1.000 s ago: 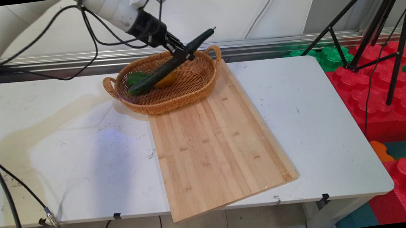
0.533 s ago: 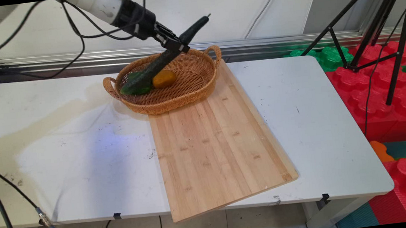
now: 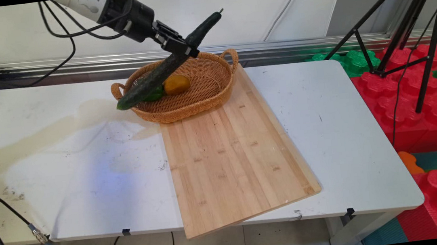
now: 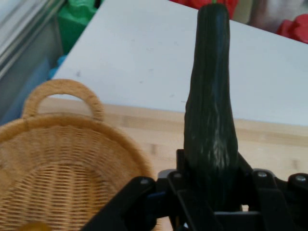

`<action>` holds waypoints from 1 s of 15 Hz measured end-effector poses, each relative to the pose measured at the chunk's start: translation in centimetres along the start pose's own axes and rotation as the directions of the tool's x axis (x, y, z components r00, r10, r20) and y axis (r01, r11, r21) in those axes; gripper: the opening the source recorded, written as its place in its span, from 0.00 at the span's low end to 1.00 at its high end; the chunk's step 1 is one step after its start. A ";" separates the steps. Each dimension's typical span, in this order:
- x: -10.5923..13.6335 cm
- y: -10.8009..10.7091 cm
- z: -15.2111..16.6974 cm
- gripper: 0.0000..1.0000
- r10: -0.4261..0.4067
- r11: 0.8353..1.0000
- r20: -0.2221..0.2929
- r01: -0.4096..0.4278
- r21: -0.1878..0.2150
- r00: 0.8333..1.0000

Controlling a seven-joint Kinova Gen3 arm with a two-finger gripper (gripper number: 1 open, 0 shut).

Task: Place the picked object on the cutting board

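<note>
My gripper (image 3: 183,51) is shut on a long dark green cucumber (image 3: 156,74), held tilted in the air above the wicker basket (image 3: 207,93). The cucumber's lower end hangs past the basket's left rim; its stem end points up toward the wall. In the hand view the cucumber (image 4: 210,110) rises between the fingers, my gripper (image 4: 211,185) clamped on it, with the basket (image 4: 62,159) below at left. Inside the basket lie an orange-yellow fruit (image 3: 176,84) and a green vegetable (image 3: 153,93), partly hidden by the cucumber.
A bamboo cutting board (image 3: 230,157) lies on the white table (image 3: 65,175), reaching from the basket to the near edge and overhanging it. A black tripod (image 3: 408,33) and red and green foam blocks (image 3: 414,89) stand to the right of the table.
The gripper has risen and moved left with the cucumber, lifting it out of the basket. The orange-yellow fruit is now uncovered.
</note>
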 end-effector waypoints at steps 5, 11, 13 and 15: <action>-0.4 3.2 0.0 0.00 0.010 0.999 0.020 -0.009 -0.048 1.000; -1.8 7.1 2.4 0.00 0.013 0.996 0.080 -0.006 -0.090 0.997; -2.3 7.8 3.5 0.00 0.008 0.996 0.096 0.001 -0.091 0.995; -2.8 8.4 4.9 0.00 0.006 0.996 0.119 0.004 -0.084 0.993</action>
